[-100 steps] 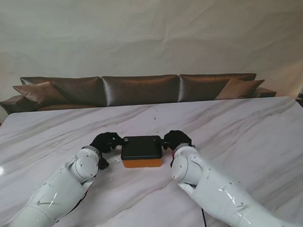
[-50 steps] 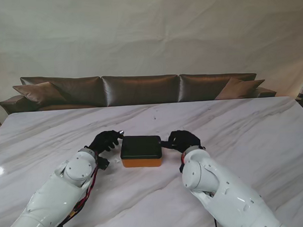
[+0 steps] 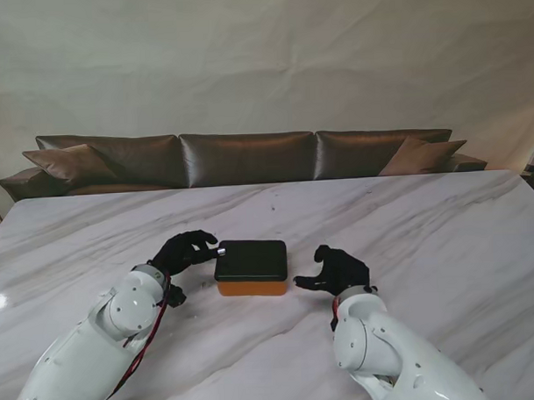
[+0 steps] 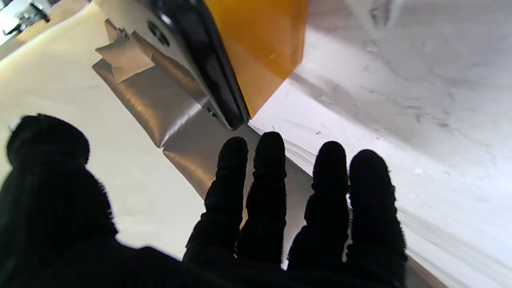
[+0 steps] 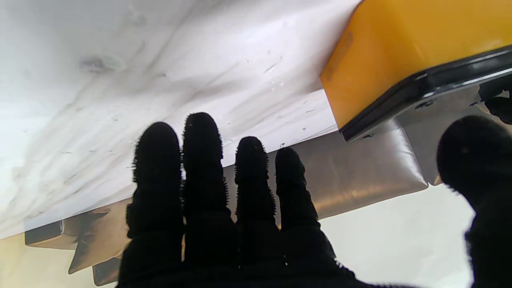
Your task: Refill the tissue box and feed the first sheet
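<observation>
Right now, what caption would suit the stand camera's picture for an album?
Two black-gloved hands, left and right, flank a closed tissue box on marble.

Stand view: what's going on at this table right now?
A two-armed robot works at a tissue box, orange with a black lid, on a marble table. The left hand is at the box's left end, fingertips by the lid edge. The right hand sits open on the right, apart from the box. The lid is on; no tissues are visible.

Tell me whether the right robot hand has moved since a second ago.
Yes. The right robot hand has pulled off the tissue box, rightward and nearer to me, leaving bare table between.
</observation>
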Robot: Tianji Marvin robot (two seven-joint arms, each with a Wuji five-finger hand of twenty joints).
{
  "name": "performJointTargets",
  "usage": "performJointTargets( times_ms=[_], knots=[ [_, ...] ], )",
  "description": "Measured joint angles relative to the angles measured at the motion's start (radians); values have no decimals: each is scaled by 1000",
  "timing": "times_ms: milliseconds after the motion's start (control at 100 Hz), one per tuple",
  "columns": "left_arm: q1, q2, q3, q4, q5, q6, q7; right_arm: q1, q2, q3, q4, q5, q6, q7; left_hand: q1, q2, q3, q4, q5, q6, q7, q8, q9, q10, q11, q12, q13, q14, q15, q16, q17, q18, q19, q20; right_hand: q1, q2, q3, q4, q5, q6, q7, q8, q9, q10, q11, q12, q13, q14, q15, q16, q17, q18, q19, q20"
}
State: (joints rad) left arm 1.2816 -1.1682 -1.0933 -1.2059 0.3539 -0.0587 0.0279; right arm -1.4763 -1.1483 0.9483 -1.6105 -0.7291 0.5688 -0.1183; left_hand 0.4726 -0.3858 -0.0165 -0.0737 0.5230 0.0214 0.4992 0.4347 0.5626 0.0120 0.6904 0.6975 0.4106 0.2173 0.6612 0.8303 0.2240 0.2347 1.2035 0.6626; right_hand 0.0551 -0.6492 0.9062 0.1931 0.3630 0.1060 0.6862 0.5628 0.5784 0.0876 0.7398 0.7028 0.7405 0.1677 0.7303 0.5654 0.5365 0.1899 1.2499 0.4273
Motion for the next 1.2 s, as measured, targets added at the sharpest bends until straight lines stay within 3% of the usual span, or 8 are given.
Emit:
performJointTargets(
  times_ms=[230,260,300,380,470,820,870,1200],
  knots=[
    [65,43,-4,-102,241,45,3,-30,8,2,-11,-30,-18,-9,104,-127,26,0,-171,32,16,-12,-165,-32,-43,-93,-110,-30,-51,-26,-133,-15,19,-2,4,-1,-9,-39,-69,40,-10,-22,-104,13,-23,-59,-61,-5,-26,-4,-29,-22,-38,4],
    [70,46,-1,-110,244,59,5,-30,9,1,-11,-30,-21,-9,29,-185,266,0,-184,34,34,-26,-165,-32,-43,-112,-110,-30,-51,-35,-143,-15,20,0,4,-1,-19,-61,-69,40,-10,-29,-104,13,-24,-69,-60,-5,-26,-10,-31,-22,-46,11],
    [77,50,2,-121,246,81,5,-30,10,-2,-10,-30,-24,-9,-90,-263,570,-32,-187,43,34,-36,-165,-32,-43,-116,-110,-30,-51,-35,-155,-15,20,0,4,-1,-22,-90,-69,41,-10,-36,-113,14,-24,-83,-60,-5,-29,-11,-34,-22,-47,15],
    [92,57,5,-143,276,115,-6,-23,12,-14,-2,-29,-34,-6,-152,-298,751,-57,-187,44,34,-36,-165,-32,-43,-117,-110,-30,-51,-35,-159,-15,21,0,4,-1,-32,-124,-68,41,-10,-44,-114,14,-24,-83,-60,-5,-31,-11,-37,-22,-48,24],
    [110,65,8,-166,331,134,-23,-5,13,-36,21,-27,-45,-6,-165,-298,771,-66,-187,45,43,-36,-165,-32,-42,-117,-110,-30,-51,-35,-159,-14,25,0,4,-1,-32,-145,-66,41,-10,-45,-114,14,-24,-84,-60,-5,-31,-11,-37,-22,-48,25],
    [115,73,75,-147,311,156,-32,49,6,-97,81,2,-43,-7,-167,-298,771,-66,-187,45,45,-38,-165,-32,-42,-119,-110,-30,-51,-37,-158,-14,36,1,4,-1,-28,-134,-38,42,1,-51,-110,14,-15,-84,-60,-6,-31,-11,-37,-22,-49,35],
    [108,73,86,-134,307,157,-25,52,4,-102,85,10,-43,-8,-167,-298,771,-66,-187,54,45,-39,-165,-32,-41,-120,-142,-66,-28,-10,-157,-14,36,1,4,-1,-24,-133,-30,42,-1,-53,-99,14,-3,-84,-59,-6,-31,-11,-35,-22,-49,35],
    [4,47,166,-2,221,150,52,93,-10,-147,134,50,-41,-16,-167,-298,771,-66,-186,55,45,-48,-165,-26,-40,-121,-141,-94,192,107,-154,-13,36,1,4,-1,-20,-109,-6,42,4,-54,-86,15,10,-84,-47,-7,-24,-1,-23,-23,-49,36]
  ],
)
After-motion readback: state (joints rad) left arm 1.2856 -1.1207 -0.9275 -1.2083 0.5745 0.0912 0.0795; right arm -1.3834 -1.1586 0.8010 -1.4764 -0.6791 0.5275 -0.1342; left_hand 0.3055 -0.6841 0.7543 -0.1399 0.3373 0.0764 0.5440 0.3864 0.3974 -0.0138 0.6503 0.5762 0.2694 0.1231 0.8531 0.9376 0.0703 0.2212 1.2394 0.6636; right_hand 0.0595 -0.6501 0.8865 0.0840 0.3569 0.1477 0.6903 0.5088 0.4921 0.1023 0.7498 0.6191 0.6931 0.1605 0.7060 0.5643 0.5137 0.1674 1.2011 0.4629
